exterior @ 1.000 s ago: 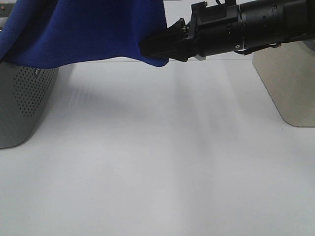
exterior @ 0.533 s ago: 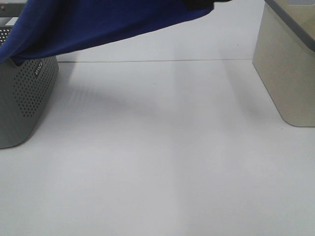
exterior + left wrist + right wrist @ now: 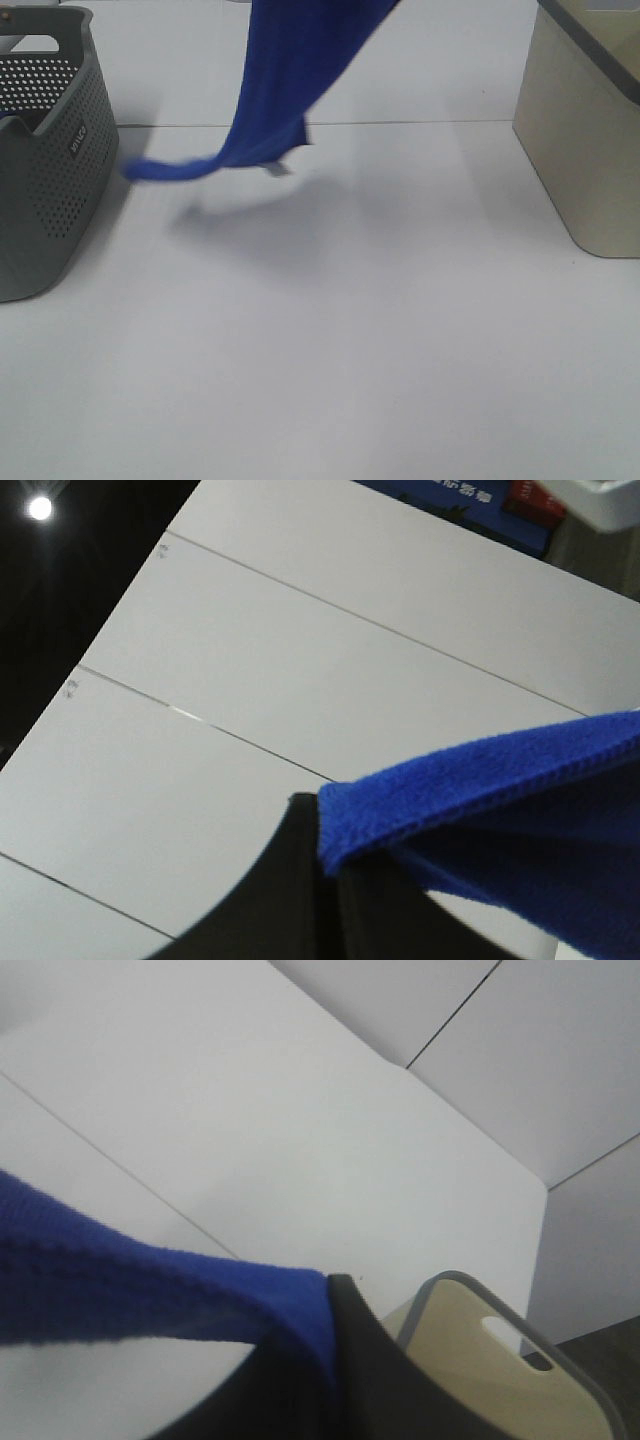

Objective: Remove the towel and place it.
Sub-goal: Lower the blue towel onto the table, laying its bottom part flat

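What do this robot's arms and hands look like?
Little shows. On the left gripper and the right gripper only the jaws appear: plain matt black with a curved outer edge. No cables or markings show; the arms are out of view.

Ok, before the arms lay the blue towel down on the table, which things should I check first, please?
1. Towel out of the grey basket: ok, it hangs outside it.
2. Left pincer shut on the towel: ok.
3. Right pincer shut on the towel: ok.
4. Towel's lower end off the table: ok, it swings clear.
5. Towel spread flat: not ok, it hangs bunched.
6. Bare table between grey basket and beige bin: ok.
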Action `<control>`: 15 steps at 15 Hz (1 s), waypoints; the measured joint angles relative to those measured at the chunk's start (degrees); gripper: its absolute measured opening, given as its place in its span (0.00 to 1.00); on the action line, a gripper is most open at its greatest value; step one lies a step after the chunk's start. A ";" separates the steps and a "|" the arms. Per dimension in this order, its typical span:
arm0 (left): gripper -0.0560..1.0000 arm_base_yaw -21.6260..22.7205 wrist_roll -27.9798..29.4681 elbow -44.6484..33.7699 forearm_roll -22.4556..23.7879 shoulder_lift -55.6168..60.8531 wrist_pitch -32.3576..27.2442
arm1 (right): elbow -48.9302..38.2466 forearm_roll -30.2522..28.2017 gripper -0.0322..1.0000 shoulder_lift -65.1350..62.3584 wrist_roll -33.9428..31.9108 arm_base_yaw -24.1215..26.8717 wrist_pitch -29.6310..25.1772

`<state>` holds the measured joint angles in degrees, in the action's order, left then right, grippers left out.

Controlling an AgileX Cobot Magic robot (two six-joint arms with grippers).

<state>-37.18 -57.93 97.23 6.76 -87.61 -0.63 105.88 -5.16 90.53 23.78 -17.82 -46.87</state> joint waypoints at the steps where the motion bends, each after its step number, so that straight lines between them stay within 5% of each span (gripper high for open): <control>1: 0.05 1.89 0.97 0.00 -1.49 -0.69 2.23 | 0.69 -1.32 0.05 0.00 0.00 0.00 0.11; 4: 0.05 6.07 5.50 0.00 -3.95 -3.84 9.40 | 0.86 -3.15 0.05 0.00 -0.06 0.00 5.61; 7: 0.05 8.25 6.70 0.00 -3.95 -8.71 18.56 | 0.86 -4.58 0.05 0.11 -0.06 0.00 16.96; 11: 0.05 10.94 6.93 0.00 -3.95 -12.32 25.44 | 1.15 -6.25 0.05 4.30 -0.06 0.00 23.32; 15: 0.05 15.53 6.93 1.83 -3.95 -19.88 34.61 | 1.60 -10.49 0.05 12.03 -0.06 0.80 38.39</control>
<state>-21.66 -50.99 99.06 2.81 -107.49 33.98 107.49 -15.64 102.56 23.72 -17.02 -8.48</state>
